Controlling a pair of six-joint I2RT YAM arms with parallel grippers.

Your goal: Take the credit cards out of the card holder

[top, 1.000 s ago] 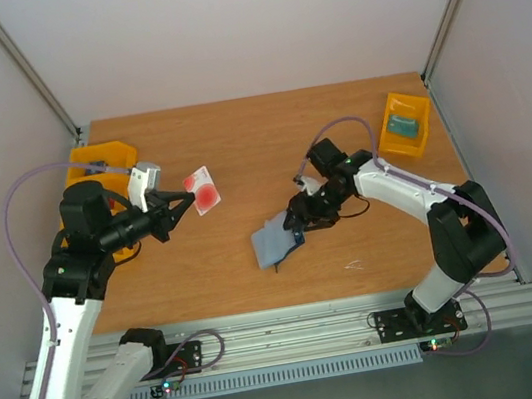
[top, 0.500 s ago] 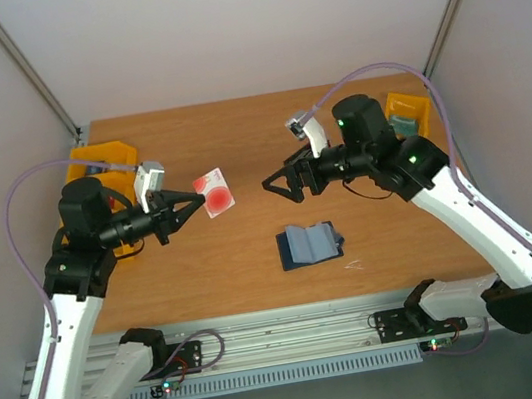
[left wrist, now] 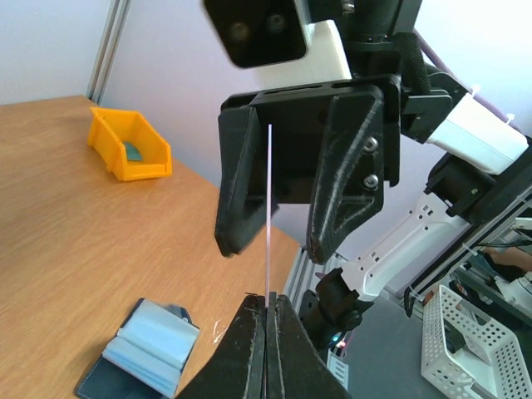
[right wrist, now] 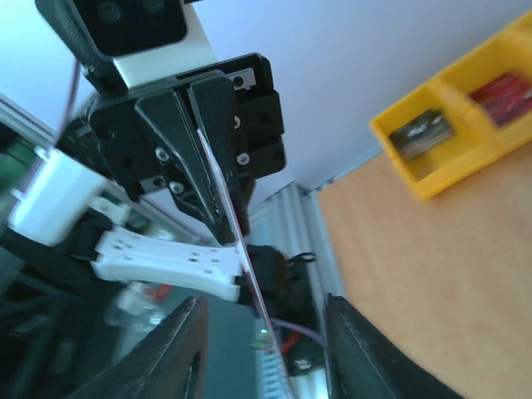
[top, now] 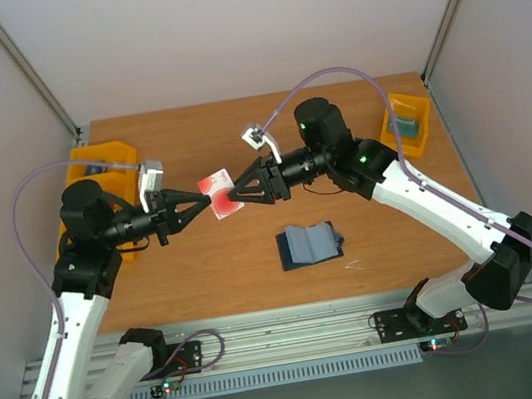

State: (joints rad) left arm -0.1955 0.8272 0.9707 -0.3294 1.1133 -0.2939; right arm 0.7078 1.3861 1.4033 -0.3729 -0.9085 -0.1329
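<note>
My left gripper (top: 208, 204) is shut on the pale white-pink credit card with a red round mark (top: 216, 189) and holds it in the air above the table. In the left wrist view the card (left wrist: 270, 208) shows edge-on, rising from the closed fingertips (left wrist: 268, 304). My right gripper (top: 234, 197) is open, with one finger (left wrist: 237, 191) on each side of the card's far end, not closed on it. The card (right wrist: 229, 224) also shows in the right wrist view. The navy card holder (top: 309, 244) lies open on the table, blue-grey inside up. No grey card shows.
A yellow bin (top: 88, 165) sits at the table's left edge behind the left arm. Another yellow bin (top: 406, 125) with a small item stands at the back right. The right arm stretches over the table above the card holder.
The right arm left the card holder, rose and swung left until its open jaws straddle the card. The left gripper carried the card a little to the right. The card holder now lies flat.
</note>
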